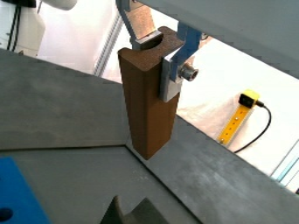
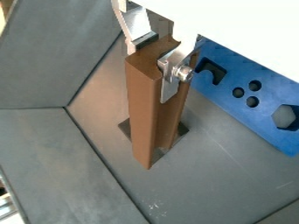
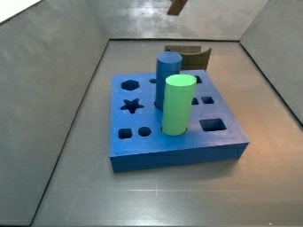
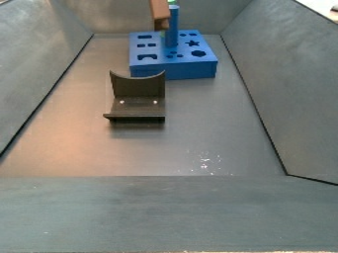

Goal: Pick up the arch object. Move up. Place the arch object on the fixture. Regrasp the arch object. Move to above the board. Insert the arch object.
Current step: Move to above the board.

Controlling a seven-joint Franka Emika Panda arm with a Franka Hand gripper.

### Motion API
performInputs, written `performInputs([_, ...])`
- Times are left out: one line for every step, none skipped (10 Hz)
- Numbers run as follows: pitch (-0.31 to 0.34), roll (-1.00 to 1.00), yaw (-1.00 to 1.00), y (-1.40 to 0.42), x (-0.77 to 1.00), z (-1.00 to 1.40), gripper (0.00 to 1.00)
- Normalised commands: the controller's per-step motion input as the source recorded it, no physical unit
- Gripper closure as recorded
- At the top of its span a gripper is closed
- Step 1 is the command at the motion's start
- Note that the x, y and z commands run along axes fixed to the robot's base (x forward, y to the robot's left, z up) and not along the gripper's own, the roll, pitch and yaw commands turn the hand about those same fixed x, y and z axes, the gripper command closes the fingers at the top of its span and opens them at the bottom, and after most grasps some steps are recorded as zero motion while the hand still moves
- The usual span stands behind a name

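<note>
Board (image 3: 178,146), blue, lies on the floor, the fixture (image 4: 134,99) just beside it. Arch object (image 2: 152,105) hangs tilted above the fixture, high off the floor; lower it squarely into the notch before letting go. Gripper (image 2: 158,54): jaws pinch the block's upper end.

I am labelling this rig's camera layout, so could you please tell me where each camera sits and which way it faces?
Wrist view: on the arm, looking down the gripper and its held arch object; grey floor beneath.
Wrist view: opposite side of the gripper; board behind.
Side view: high, over the board, green cylinder and blue cylinder; fixture behind; only the arch tip shows.
Side view: fixture near, board far.
Shared: both side views show board and fixture.
</note>
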Motion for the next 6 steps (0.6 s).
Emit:
performInputs([0.098,-0.05,0.02,-0.01,0.00,0.27,1.00])
performInputs([-0.168,-1.00,-0.14,-1.00,-0.74,0.46,1.00])
performInputs([-0.170,-1.00,-0.13,-1.00,-0.74,0.40,1.00])
performInputs([-0.204,-1.00,-0.13,-1.00,-0.84,0.44,1.00])
performInputs([-0.213,-1.00,-0.13,-1.00,-0.93,0.42,1.00])
performInputs([-0.238,-1.00,-0.14,-0.71,-0.77,0.33,1.00])
